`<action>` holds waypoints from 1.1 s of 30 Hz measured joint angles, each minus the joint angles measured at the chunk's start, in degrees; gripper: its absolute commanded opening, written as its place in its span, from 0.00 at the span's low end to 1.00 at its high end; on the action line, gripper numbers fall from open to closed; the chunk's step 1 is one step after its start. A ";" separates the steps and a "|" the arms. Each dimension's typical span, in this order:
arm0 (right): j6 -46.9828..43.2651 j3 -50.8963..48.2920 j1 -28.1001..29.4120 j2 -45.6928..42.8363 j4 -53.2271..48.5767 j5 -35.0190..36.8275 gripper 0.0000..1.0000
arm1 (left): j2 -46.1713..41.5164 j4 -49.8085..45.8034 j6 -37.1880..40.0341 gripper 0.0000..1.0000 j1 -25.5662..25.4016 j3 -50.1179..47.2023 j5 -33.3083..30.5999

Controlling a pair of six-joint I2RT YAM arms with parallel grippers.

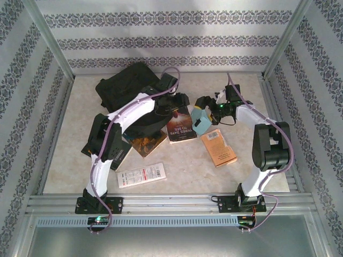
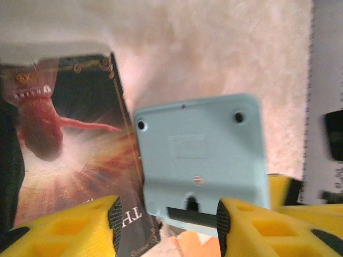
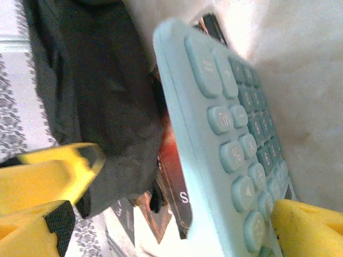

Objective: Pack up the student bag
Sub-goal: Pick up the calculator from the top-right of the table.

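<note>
Left jaws half-spread, right jaws wide; calculator (image 3: 225, 134) seemingly leaning on right fingertip (image 3: 308, 230), student bag (image 1: 126, 85) nearby.

1. Top view: bright, even light; soft, short shadows on the table (image 1: 187, 166); focus sharp throughout.
2. Left wrist: table beyond the fingers (image 2: 252, 225) blown out to near white; calculator (image 2: 201, 160) between them soft-edged.
3. Right wrist: fingers (image 3: 43, 176) blurred; glare beyond them, possibly from overhead.
</note>
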 measured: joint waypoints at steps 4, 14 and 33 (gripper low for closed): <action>-3.69 2.34 1.44 1.01 -5.42 3.50 0.87 | -3.37 1.46 -0.02 0.49 0.17 -3.08 -0.37; -10.78 5.09 1.49 1.66 -13.07 12.17 0.59 | -4.22 1.70 0.02 0.49 1.31 -8.39 -0.55; -15.06 5.22 5.86 -4.28 -16.15 19.45 0.23 | -13.29 2.54 -0.02 0.52 3.43 -10.84 -0.17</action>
